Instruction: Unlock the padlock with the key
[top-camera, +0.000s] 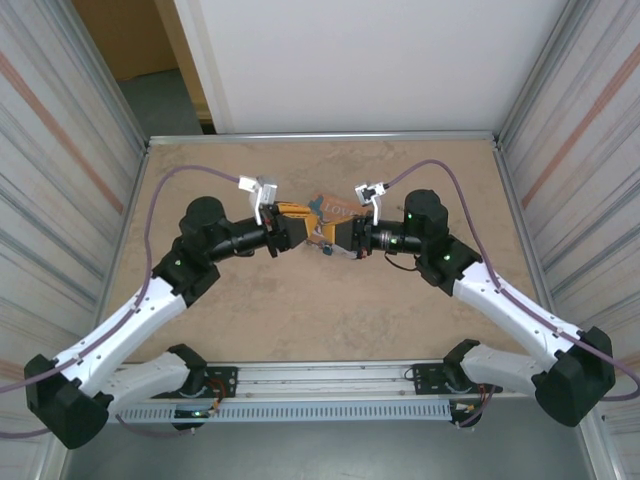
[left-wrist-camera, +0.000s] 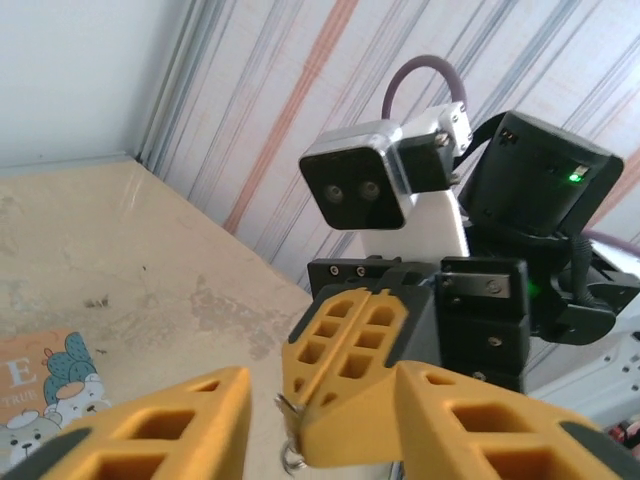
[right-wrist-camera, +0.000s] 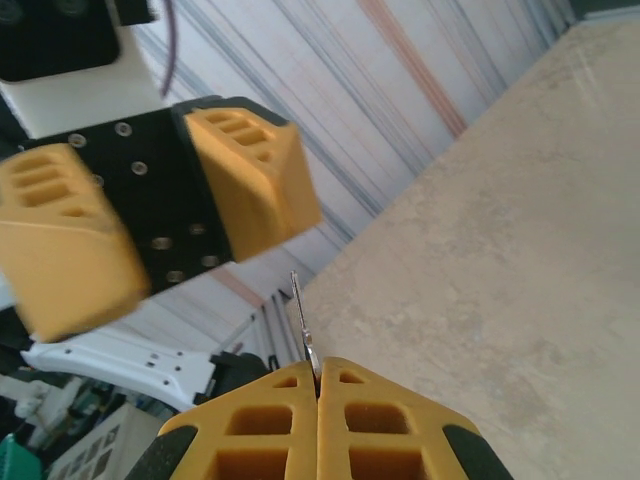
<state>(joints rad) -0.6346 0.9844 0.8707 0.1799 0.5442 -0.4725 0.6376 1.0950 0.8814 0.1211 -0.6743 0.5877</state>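
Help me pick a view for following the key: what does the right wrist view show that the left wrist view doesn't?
Right wrist view gives the key, a thin blade edge-on, standing up from the shut right gripper, and the left gripper open opposite it. Left wrist view gives a cartoon-bear card lying on the table and the right arm's wrist camera. Both share the two grippers facing each other, the table and the striped wall.

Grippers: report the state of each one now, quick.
Left gripper: open, empty.
Right gripper: closed on the key.
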